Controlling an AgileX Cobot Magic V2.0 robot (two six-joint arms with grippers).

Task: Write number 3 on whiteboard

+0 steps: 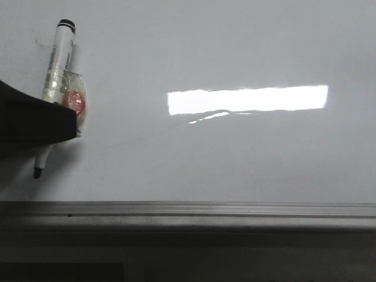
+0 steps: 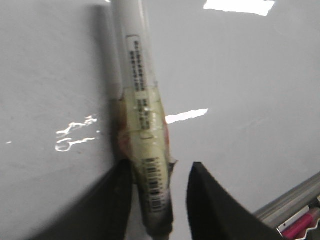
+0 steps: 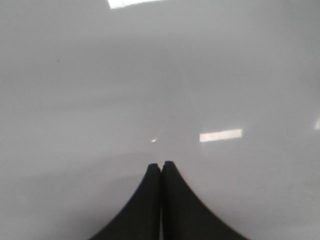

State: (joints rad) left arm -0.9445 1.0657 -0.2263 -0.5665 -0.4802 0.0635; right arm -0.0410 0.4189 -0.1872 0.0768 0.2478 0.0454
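My left pincer (image 2: 159,200) is open around a taped white marker (image 1: 60,64), one finger against it, the other with a gap, tip down at the whiteboard (image 1: 235,158) far left. The board fills the view, glossy, grey-railed, no digit showing. My right pincer (image 3: 161,167) is pressed closed, holding nothing.

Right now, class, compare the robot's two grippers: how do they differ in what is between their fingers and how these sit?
The left gripper has a white marker wrapped in tape between its open fingers, not yet held, whereas the right gripper holds nothing. The left gripper's fingers stand apart, the marker against one of them, but the right gripper's fingers are pressed together. Both have dark, tapering fingers and hover over the glossy whiteboard.
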